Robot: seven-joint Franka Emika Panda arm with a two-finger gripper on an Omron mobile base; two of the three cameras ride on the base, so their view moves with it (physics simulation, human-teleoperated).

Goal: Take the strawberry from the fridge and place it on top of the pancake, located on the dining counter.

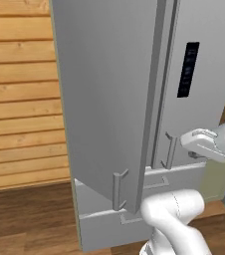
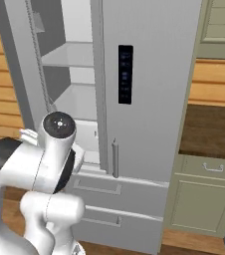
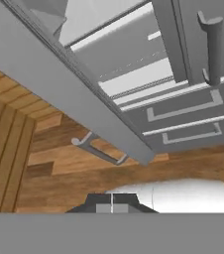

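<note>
The fridge [image 2: 154, 74] stands in front of me, light grey with a black display panel [image 2: 125, 74]. Its left door [image 1: 104, 99] is swung open and its right door is closed. White shelves [image 2: 69, 52] show inside, and I see no strawberry on them from here. My gripper [image 3: 112, 204] is shut with nothing between its tips. It hangs in front of the fridge, near the right door's bar handle [image 1: 170, 149]. In the hand view, the open door's lower edge [image 3: 49, 84] and its handle [image 3: 96, 151] lie ahead. The pancake and the dining counter are out of view.
Two lower drawers [image 2: 109, 189] sit under the doors. A brown countertop over pale-green cabinets [image 2: 209, 199] adjoins the fridge on the right. A wooden plank wall [image 1: 20, 99] lies to the left, and wood floor [image 1: 30, 219] below. My own arm [image 2: 45, 164] blocks the lower left of the right base view.
</note>
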